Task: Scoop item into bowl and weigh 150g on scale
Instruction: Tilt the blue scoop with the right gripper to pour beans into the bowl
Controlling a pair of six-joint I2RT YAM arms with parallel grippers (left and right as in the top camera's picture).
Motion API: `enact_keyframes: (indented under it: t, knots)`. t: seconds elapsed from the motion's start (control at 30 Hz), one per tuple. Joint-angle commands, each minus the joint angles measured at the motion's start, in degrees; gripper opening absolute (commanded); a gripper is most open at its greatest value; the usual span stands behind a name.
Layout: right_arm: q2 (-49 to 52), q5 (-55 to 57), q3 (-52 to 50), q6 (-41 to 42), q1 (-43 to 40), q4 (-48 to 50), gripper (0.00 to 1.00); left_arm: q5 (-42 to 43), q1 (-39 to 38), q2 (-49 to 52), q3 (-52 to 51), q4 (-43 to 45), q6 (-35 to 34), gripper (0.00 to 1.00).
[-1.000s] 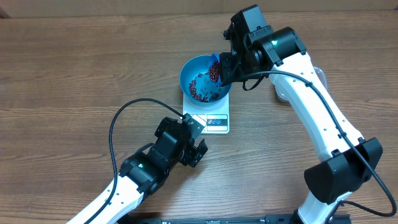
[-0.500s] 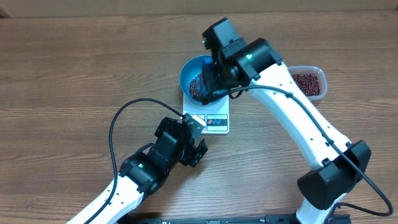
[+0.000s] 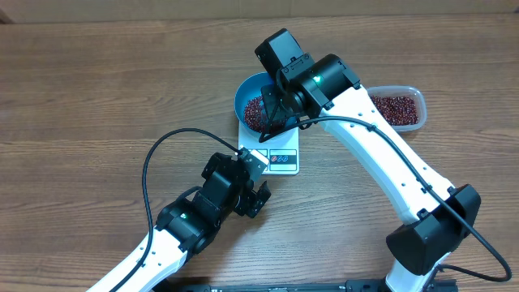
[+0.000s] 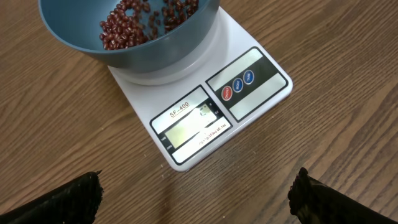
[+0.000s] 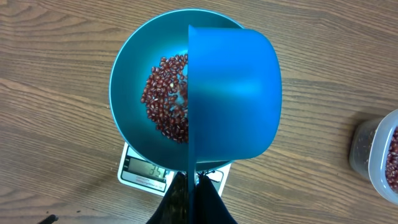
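Nearest the robot, the left end effector [image 4: 198, 202] hangs released, its 2 fingers spread wide over bare bench [image 3: 81, 97], just short of the scale [image 4: 245, 37] and touching nothing. The scale lies flat with its display [image 4: 186, 127] facing that arm; the digits on it are too faint to read for sure.

On the scale's platform sits the bowl [image 4: 155, 53], round, deep, bright blue and about as wide as the scale itself. Inside it the beans [image 5: 163, 93] form a thin, loose patch of small dark red-brown grains with blue plastic showing between them. The bowl looks far from full.

Over one side of the bowl, the right end effector [image 5: 189, 190] is clenched on the handle of the scoop [image 5: 233, 93]. The scoop is rolled onto its side so that its smooth back faces the wrist camera, and no beans show on it. Farthest off, well apart from the scale, the clear tub [image 3: 397, 108] holds the supply.

The risks, as I judge them:
- The scoop hangs close over the rim, so a low pull-out could clip the bowl and slide or tip it, scattering beans.
- Any press on the bowl would falsify the reading.
- A heaped later scoop could overshoot 150 g, since loose beans pour in a rush.
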Motion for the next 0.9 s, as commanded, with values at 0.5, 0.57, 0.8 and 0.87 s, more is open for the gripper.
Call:
enact_keyframes:
  t: [0.5,0.57,0.8,0.87]
  knots:
    - [-1.44,4.11,1.46,-4.17,0.39,0.39,0.04,0.02,0.24,-0.55,-0.39,0.04,0.66,1.00]
    - [-1.44,4.11,1.46,-4.39,0.39,0.39,0.04,0.02,0.24,-0.55,-0.39,0.07,0.66,1.00]
    - [-1.44,4.13,1.46,-4.39,0.39,0.33,0.04,0.02,0.24,-0.55,-0.39,0.07,0.66,0.99]
    - [-1.44,4.11,1.46,-4.66,0.39,0.20,0.04,0.02,0.24,-0.55,-0.39,0.04,0.66,1.00]
